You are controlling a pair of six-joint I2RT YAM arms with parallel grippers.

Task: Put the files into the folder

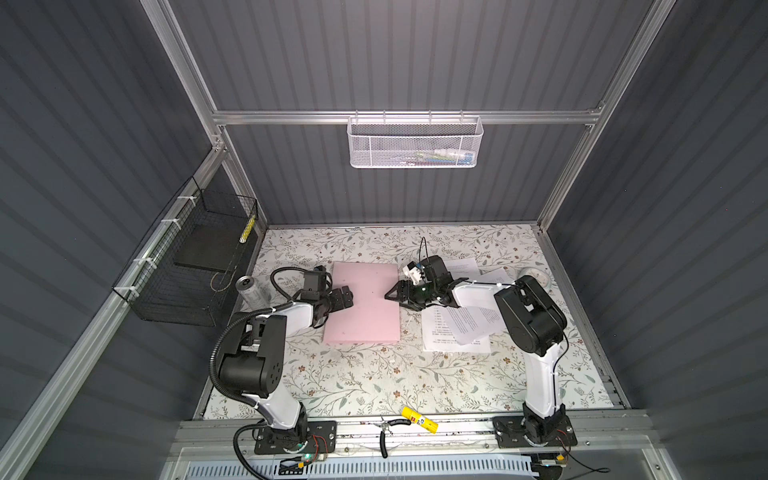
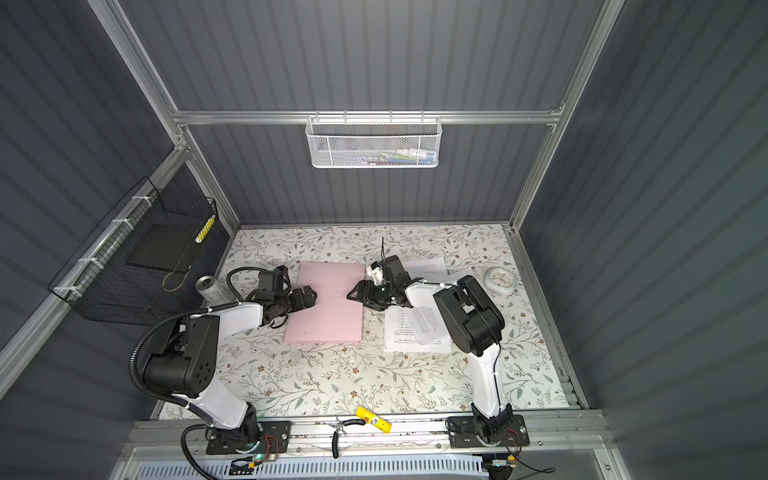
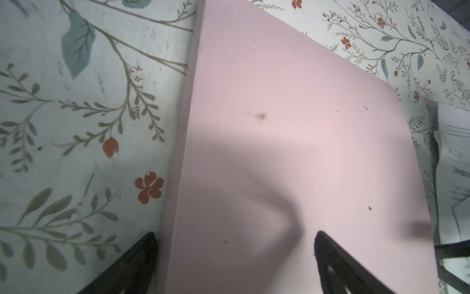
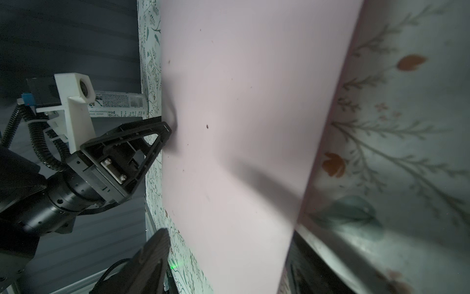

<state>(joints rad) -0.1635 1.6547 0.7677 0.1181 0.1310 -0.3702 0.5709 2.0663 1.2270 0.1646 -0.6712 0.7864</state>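
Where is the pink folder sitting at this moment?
In both top views the folder lies flat mid-table, between the left gripper and right gripper, with the files just to its right.

Files (image 1: 441, 332), right of folder (image 1: 365, 307): I cannot read print, too small; right arm (image 1: 528, 316) covers part of stack. Folder interior hidden from me. Right wrist view: folder cut by frame edges, tablecloth (image 4: 407, 127) beyond blurred.

Wears white shells on left arm (image 1: 297, 318) and right arm (image 1: 540, 386), black housings at joints, black base plates (image 1: 324, 432). Carries a black corrugated hose (image 1: 213, 361) on the left, a thin cable (image 1: 555, 374) on the right. Ends in black open-frame triangular fingers (image 4: 132, 129) with silver screws (image 4: 115, 169).
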